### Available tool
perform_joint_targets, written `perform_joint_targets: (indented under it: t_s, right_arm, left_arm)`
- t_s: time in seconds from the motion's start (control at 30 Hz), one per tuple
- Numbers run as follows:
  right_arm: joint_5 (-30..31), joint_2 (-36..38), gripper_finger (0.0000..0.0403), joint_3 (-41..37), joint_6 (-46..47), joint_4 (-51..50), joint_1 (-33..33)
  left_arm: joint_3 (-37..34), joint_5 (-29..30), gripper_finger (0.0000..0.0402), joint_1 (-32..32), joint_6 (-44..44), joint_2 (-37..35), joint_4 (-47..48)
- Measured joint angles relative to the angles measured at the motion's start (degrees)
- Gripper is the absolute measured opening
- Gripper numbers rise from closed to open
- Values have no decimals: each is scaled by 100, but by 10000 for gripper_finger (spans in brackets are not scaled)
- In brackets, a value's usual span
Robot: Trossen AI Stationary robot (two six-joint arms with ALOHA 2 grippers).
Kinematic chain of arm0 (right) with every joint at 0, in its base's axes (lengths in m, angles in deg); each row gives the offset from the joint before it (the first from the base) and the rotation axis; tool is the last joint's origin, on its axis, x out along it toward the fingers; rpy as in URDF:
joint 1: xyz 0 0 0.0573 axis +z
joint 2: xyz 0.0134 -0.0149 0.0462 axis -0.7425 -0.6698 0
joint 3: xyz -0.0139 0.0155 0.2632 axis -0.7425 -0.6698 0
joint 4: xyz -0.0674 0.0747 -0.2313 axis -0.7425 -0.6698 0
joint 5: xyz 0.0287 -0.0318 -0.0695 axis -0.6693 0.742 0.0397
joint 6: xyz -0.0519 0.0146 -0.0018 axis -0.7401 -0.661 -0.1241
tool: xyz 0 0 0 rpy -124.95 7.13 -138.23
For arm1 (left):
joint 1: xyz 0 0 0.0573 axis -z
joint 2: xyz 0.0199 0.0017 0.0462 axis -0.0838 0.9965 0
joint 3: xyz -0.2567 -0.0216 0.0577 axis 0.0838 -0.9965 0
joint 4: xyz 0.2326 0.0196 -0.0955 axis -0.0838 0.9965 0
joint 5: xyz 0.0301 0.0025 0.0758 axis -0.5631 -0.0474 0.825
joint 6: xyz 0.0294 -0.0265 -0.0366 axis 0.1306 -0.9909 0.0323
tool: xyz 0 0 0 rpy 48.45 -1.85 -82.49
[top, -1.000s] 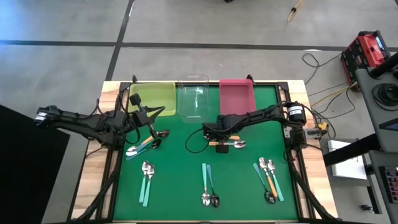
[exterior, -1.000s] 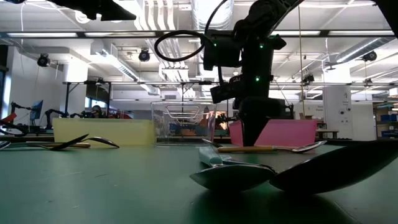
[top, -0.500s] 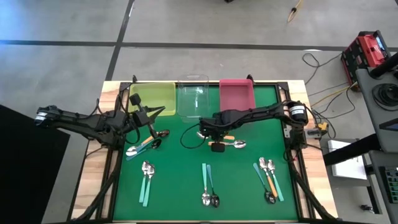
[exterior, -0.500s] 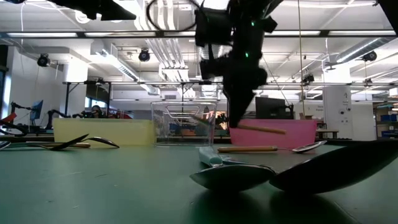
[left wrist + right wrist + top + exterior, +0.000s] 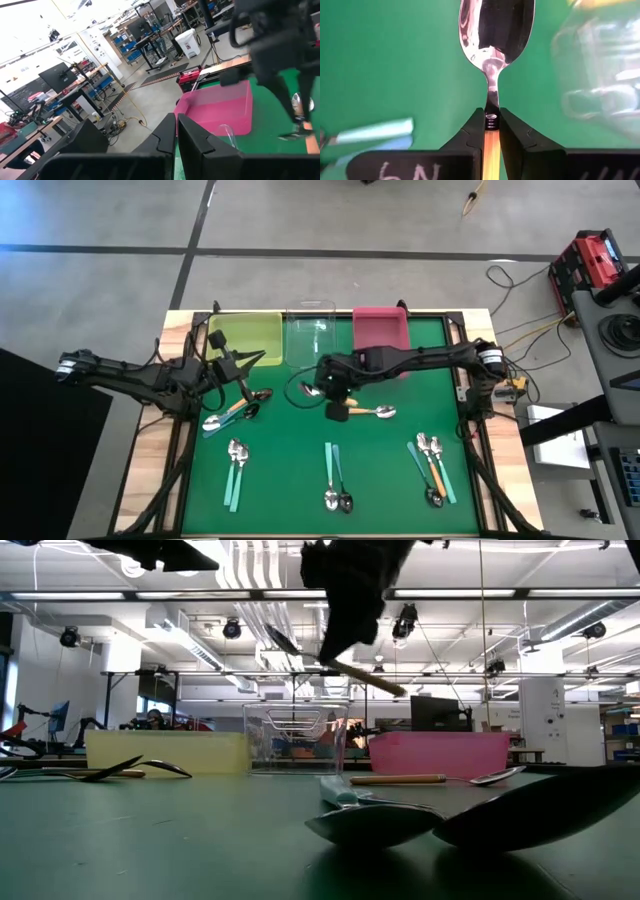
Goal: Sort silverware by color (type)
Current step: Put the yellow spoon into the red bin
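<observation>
Aloft, right pincer (image 5: 491, 131) clenched on orange-handled spoon (image 5: 495, 35), bowl jutting beyond its tips.

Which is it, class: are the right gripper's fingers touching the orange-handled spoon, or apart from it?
Touching. The right wrist view shows both fingers of the right gripper pressed against the orange-handled spoon at its neck, no gap either side.

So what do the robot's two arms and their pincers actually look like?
Both arms are dark, slender and jointed, with black cables looping alongside. The right pincer has two black wedge-shaped fingers with white handwritten marks on the base below them. The left pincer has matching black angular fingers. The right arm carries a pale cylindrical joint near its base.
</observation>
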Motion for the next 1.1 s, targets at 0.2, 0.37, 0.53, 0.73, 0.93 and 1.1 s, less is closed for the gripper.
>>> perform_joint_targets:
  t_s: [0.2,0.37,0.53,0.73,0.93,1.1]
  right_arm:
    - [754,6,25,642,418,-19,-300]
    - [1004,7,25,1101,1415,-501,-842]
    - [996,8,26,1374,2165,-1550,-1501]
    - [1006,15,27,1275,2776,-2982,-2167]
    - [986,15,27,814,2894,-3271,-2466]
    - [1062,15,27,454,3362,-2741,-2725]
  left_arm:
    - [0,0,0,0,1,-1,-2]
    - [0,0,0,-1,2,0,-2]
    - [0,0,0,-2,2,0,0]
    - [0,0,0,0,4,0,2]
    - [0,0,0,0,48,0,12]
    - [0,0,0,-1,48,0,17]
